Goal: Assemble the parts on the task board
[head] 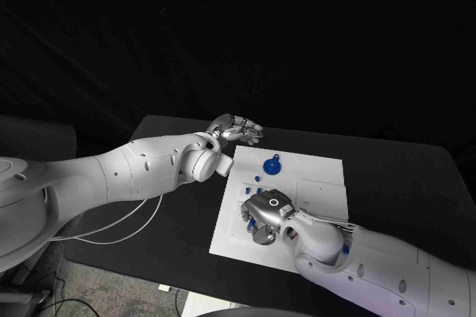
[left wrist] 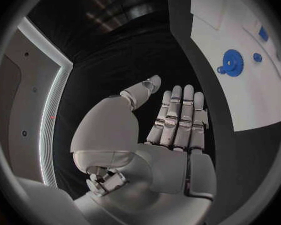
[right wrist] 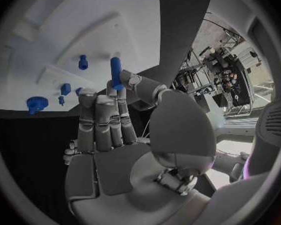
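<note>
right robot hand point(right wrist: 112, 135) pinching blue peg point(right wrist: 115, 71) over task board point(head: 318, 176), likely to slot in | left robot hand point(left wrist: 172, 120) half open, off board, out of the way

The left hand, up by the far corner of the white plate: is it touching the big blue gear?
Apart. In the left wrist view the left hand hangs half open over black table, a clear gap from the blue gear.

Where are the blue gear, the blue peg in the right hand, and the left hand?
blue gear point(left wrist: 232, 62), left wrist view, toothed disc face.
blue peg point(right wrist: 115, 70), right wrist view, shaft above the fingertips.
left hand point(left wrist: 168, 130), left wrist view, base of the fingers.
</note>
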